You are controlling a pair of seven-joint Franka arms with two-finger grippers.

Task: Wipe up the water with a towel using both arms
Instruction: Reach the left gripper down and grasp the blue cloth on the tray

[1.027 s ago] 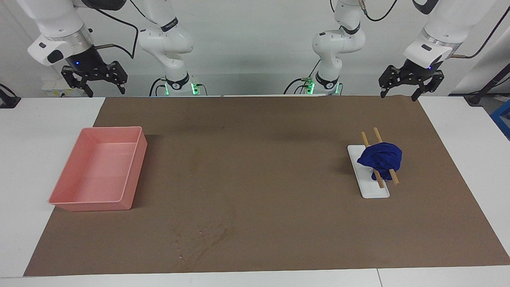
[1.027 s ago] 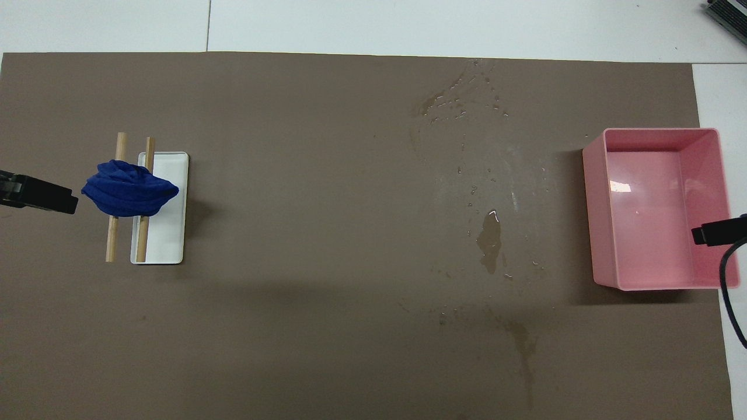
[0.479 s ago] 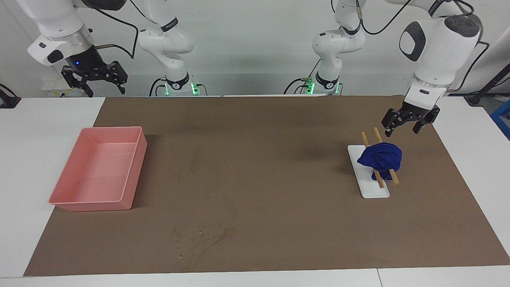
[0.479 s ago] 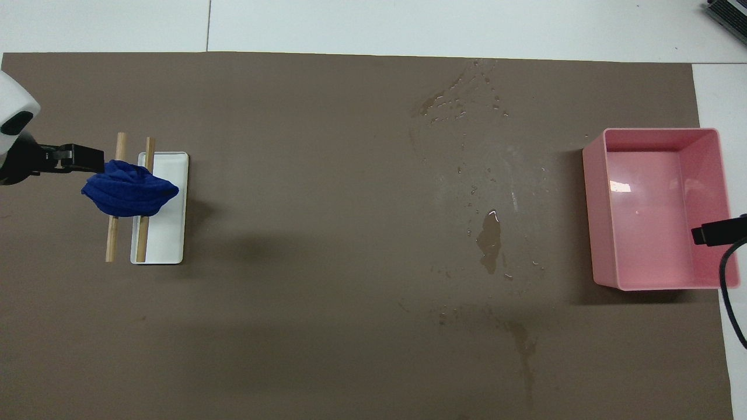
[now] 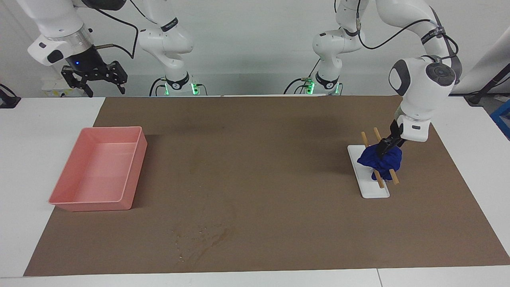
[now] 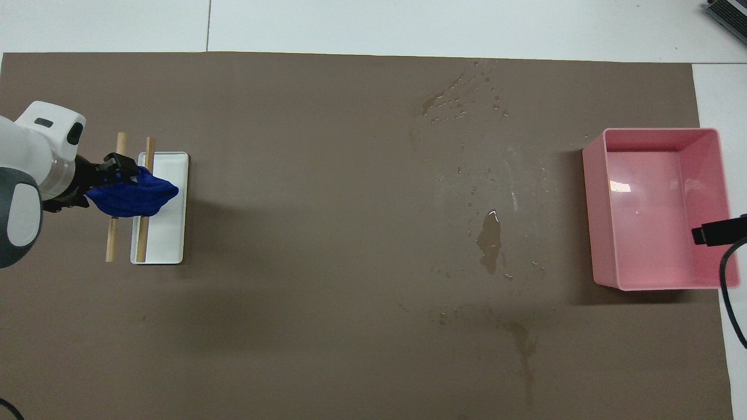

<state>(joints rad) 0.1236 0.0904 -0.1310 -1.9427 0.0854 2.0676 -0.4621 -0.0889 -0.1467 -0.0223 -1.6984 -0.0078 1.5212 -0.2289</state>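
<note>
Towel (image 5: 381, 160) navy, wrinkled, seemingly bunched.

towel (image 5: 380, 159) on sticks (image 5: 378, 181) over dish (image 5: 368, 187), left pincer (image 5: 388, 146) on towel

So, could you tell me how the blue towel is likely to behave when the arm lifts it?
The towel is a wrinkled lump, so probably floppy: it should sag and unfold. It looks light. It drapes over two wooden sticks, so it might drag them off the white tray.

No text, label, brand, number or sign can be read anywhere; small markings on the arms' bands are not legible.
</note>
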